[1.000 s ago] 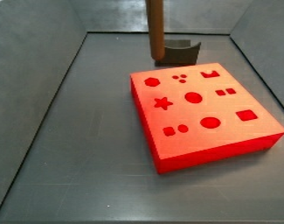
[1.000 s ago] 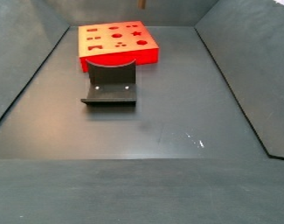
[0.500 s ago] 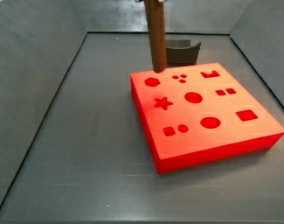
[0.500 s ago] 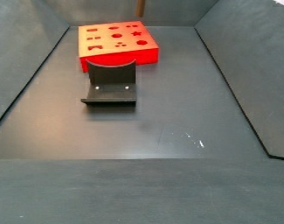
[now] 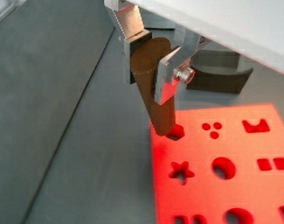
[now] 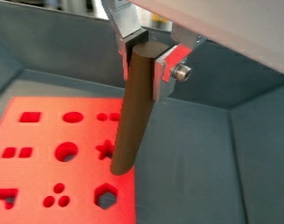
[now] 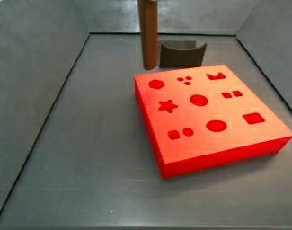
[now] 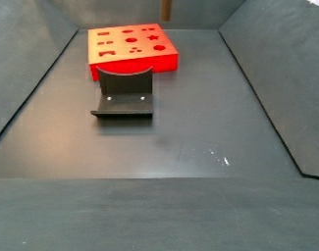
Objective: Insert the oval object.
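My gripper [image 5: 148,66] is shut on the oval object [image 5: 154,87], a long brown rod, and holds it upright by its upper end; both wrist views show this [image 6: 147,61]. The rod [image 7: 147,36] hangs above the far left corner of the red block [image 7: 214,121]. Its lower end [image 5: 169,129] sits over the corner by the hexagon hole [image 7: 156,84], apart from the surface. In a side view only the rod's lower end [image 8: 166,8] shows above the red block [image 8: 132,61]. The gripper itself is out of frame in both side views.
A small dark grey curved block [image 7: 181,52] stands just behind the red block, and it also shows in a side view [image 8: 124,95]. Grey bin walls [image 7: 46,81] enclose the dark floor [image 8: 162,157]. The red block's top carries several shaped holes.
The rod has moved left over the red block's far edge, from near the curved block toward the far left corner. The red block and the curved block have not moved.
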You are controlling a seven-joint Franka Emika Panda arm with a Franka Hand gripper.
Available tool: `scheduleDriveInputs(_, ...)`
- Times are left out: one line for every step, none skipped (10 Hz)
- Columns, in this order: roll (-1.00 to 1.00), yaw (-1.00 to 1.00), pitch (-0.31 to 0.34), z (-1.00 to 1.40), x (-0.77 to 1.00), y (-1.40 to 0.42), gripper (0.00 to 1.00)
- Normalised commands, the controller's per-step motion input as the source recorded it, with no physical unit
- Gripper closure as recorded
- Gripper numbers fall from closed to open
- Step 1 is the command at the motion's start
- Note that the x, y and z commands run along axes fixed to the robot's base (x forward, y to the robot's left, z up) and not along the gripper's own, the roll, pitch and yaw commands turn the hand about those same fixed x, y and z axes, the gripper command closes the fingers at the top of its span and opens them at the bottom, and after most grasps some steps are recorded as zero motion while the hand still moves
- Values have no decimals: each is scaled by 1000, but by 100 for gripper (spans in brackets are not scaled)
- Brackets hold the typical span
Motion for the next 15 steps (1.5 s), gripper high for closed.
scheduleDriveInputs(0, -754, 443, -131, -14, 91, 100)
scheduleDriveInputs(-66, -851, 294, -191, 0, 0, 100)
scheduleDriveInputs(-209, -737, 110, -86, 100, -80, 100)
scheduleDriveInputs(-320, -654, -3, 0, 80, -111, 100)
scheduleDriveInputs(-363, -631, -11, 40, 83, -97, 100)
scheduleDriveInputs(-367, -634, -4, 57, 94, -86, 100)
scheduleDriveInputs(-321, -700, -9, 0, 3, -109, 100)
scheduleDriveInputs(-306, -703, 0, 0, 6, -109, 100)
scheduleDriveInputs(-277, -560, 203, -111, 200, -94, 100)
scheduleDriveInputs(-251, -420, 381, -129, 303, -131, 100)
scheduleDriveInputs(-180, -357, 473, -89, 237, -123, 100)
scheduleDriveInputs(-166, -354, 500, -54, 200, -123, 100)
scheduleDriveInputs(-163, -329, 500, -29, 203, -129, 100)
scheduleDriveInputs(-160, -231, 500, 0, 220, -149, 100)
scheduleDriveInputs(-103, -91, 500, 0, 340, -146, 100)
